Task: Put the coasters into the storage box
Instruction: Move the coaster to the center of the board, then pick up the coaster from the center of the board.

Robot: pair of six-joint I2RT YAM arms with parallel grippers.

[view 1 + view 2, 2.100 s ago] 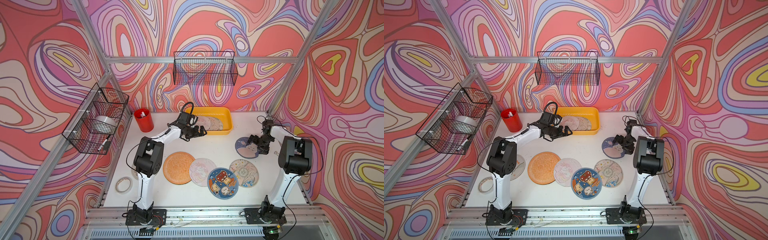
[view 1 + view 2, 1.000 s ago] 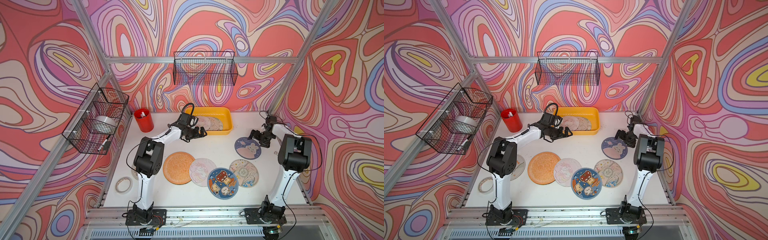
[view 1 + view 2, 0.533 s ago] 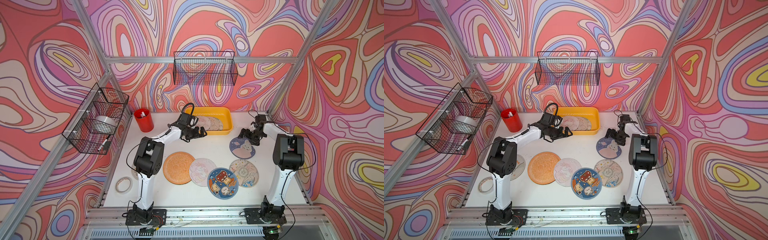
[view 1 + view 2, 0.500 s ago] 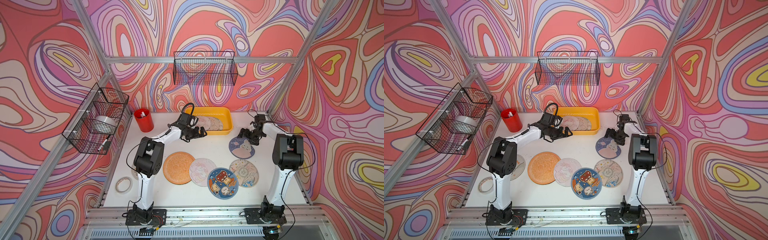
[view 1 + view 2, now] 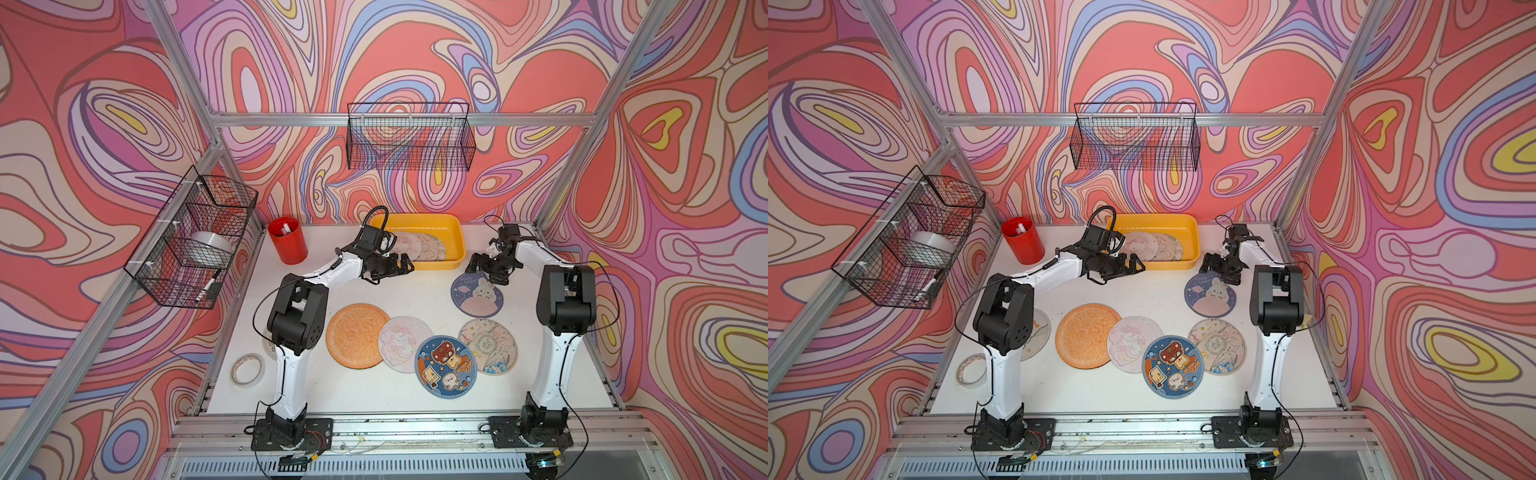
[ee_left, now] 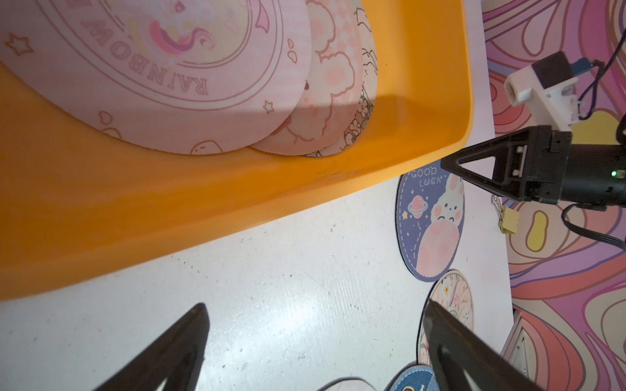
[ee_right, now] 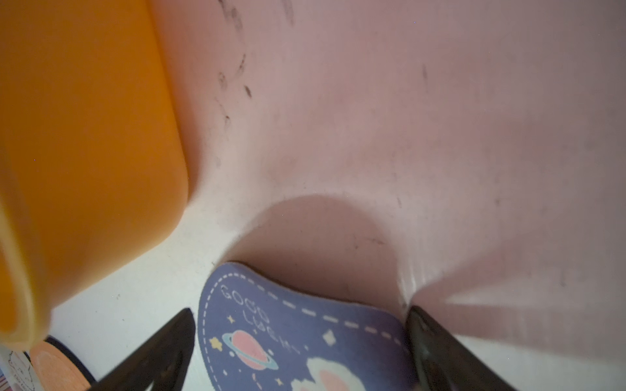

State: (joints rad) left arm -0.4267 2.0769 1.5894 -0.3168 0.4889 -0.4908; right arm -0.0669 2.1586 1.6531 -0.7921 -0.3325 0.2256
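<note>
Beside the right corner of the storage box (image 5: pixel 456 237), the right gripper (image 5: pixel 482 269) is now straddling the far edge of the blue bunny coaster (image 5: pixel 477 296), jaws wide and not yet gripping. That disc has been sliding closer to the box over the last two seconds. The left gripper (image 5: pixel 392 268) is still hovering, spread and empty, before the near wall. Three coasters (image 5: pixel 415 248) are lying inside, and a pickup is looking likely next.

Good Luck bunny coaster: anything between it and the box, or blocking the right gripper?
Nothing visible. The right gripper is open, fingers straddling the Good Luck bunny coaster at its far edge. Only bare table lies between it and the yellow storage box, whose near wall it must clear. The left gripper hovers open along that wall.
</note>
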